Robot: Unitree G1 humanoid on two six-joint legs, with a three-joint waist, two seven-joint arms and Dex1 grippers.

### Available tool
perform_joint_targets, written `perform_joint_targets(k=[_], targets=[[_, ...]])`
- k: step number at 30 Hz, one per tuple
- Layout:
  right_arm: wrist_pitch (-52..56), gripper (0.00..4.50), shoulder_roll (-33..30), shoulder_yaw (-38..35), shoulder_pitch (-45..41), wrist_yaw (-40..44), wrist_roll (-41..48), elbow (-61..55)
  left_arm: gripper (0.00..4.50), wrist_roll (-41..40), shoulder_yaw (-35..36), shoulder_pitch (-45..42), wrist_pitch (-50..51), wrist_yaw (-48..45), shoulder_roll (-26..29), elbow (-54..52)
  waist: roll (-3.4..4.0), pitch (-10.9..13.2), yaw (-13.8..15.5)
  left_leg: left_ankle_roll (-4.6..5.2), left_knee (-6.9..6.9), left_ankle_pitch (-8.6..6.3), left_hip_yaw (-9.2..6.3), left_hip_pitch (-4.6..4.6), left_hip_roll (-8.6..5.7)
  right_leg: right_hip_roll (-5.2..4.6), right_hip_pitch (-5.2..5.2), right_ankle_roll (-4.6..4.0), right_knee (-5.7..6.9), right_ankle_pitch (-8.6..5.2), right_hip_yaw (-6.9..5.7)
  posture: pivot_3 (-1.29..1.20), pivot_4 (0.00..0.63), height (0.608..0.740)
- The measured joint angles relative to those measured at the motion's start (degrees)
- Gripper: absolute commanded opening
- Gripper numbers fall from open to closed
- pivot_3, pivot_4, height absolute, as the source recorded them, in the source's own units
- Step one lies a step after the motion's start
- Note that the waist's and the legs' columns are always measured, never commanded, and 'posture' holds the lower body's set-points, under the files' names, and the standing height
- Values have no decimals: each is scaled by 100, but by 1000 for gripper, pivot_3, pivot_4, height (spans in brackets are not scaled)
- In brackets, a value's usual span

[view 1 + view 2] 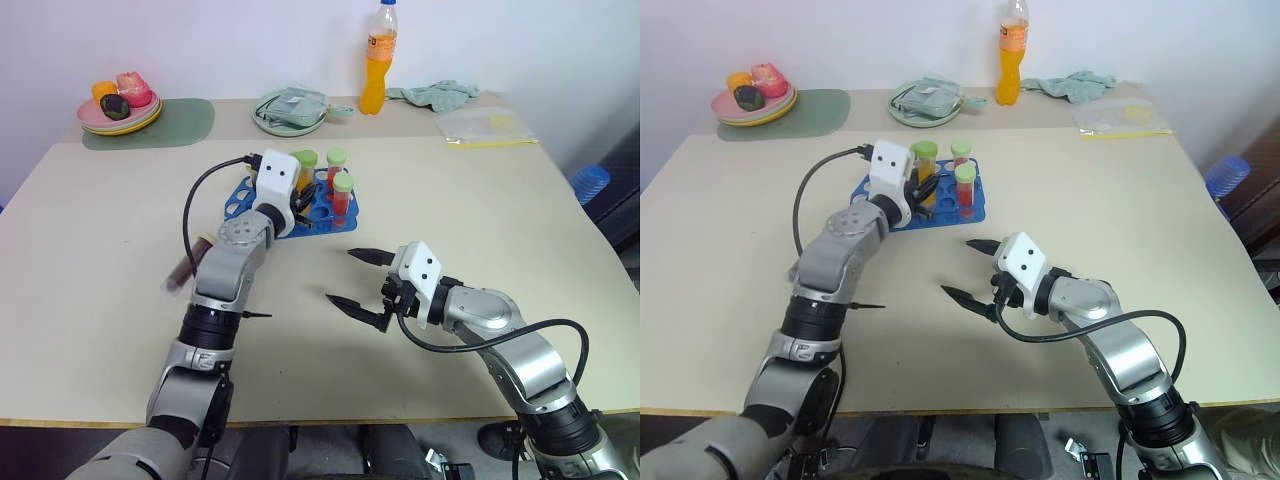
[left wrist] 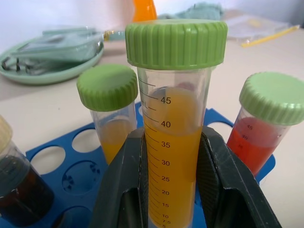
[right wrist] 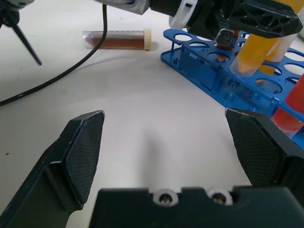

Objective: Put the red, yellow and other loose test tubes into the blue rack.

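Note:
The blue rack point(image 1: 240, 195) lies mid-table. My left gripper point(image 2: 173, 137) is shut on a yellow tube with a green cap point(image 2: 173, 156), held upright over the rack's holes. Behind it in the rack stand another yellow tube point(image 2: 111, 128), a red tube point(image 2: 261, 133) and a dark brown tube point(image 2: 19, 190). A loose brown tube with a cream cap point(image 3: 116, 39) lies flat on the table to the left of my left arm point(image 1: 185, 268). My right gripper point(image 1: 340, 275) hovers open and empty over bare table, right of the rack.
A tall orange bottle point(image 1: 377, 60) and a green plate point(image 1: 290, 112) stand at the back. A plate of fruit point(image 1: 120, 105) on a green mat sits at the far left. A cloth point(image 1: 435, 93) and a clear bag point(image 1: 485, 125) lie at the far right.

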Motion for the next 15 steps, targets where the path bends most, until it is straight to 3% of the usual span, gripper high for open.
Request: perform_joint_targets(k=[7,15], targets=[[0,4500,0,0,-1,25,-37,4,761,159,-41,455,-1178,-4,-88,118,0,0,5,4,0,-2,1,0,0,0,0,0,-1,0,1,0,150,740],[-4,4500,0,0,-9,45,-41,10,761,259,-47,627,-1584,-17,-135,355,0,0,-3,9,0,-5,1,0,0,0,0,0,0,0,0,0,150,740]])
